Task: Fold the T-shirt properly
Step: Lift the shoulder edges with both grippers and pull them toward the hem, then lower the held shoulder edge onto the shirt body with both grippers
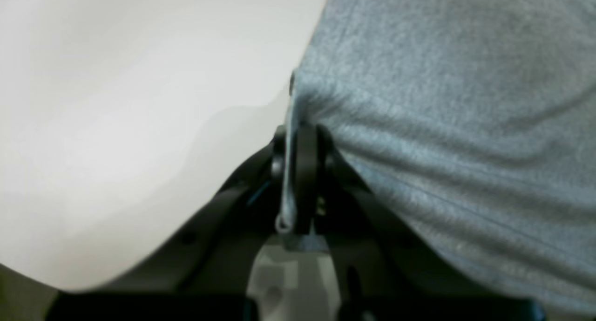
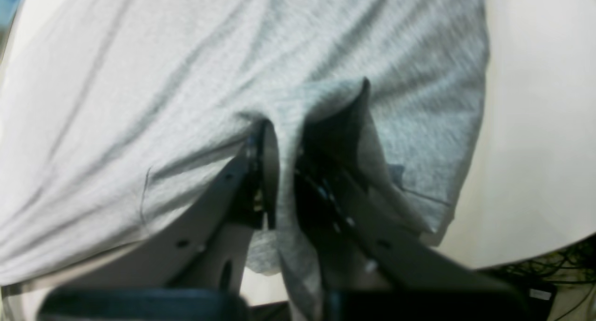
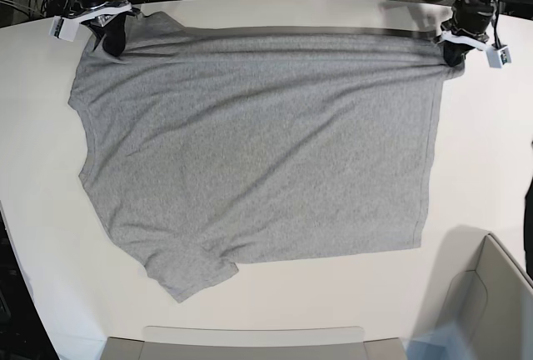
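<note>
L pincer (image 3: 454, 52) & R pincer (image 3: 112, 39) each pinch the T-shirt (image 3: 258, 152) at far-edge corners; shirt's long axis runs between them, body lies toward near bench (image 3: 275, 306) edge.

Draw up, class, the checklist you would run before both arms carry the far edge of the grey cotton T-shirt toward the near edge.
1. Left gripper shut on the heather-grey short-sleeved cotton T-shirt: ok, the hem corner is pinched between its jaws.
2. Right gripper shut on the shirt: ok, cloth is bunched between its jaws at the sleeve end.
3. Far edge taut between the grips: ok, it runs nearly straight in the base view.
4. Near part of the body lying flat: ok, only shallow wrinkles.
5. Near sleeve spread out: ok, it lies flat on the white table.
6. Lettered side facing down: cannot tell; only plain grey shows.
</note>
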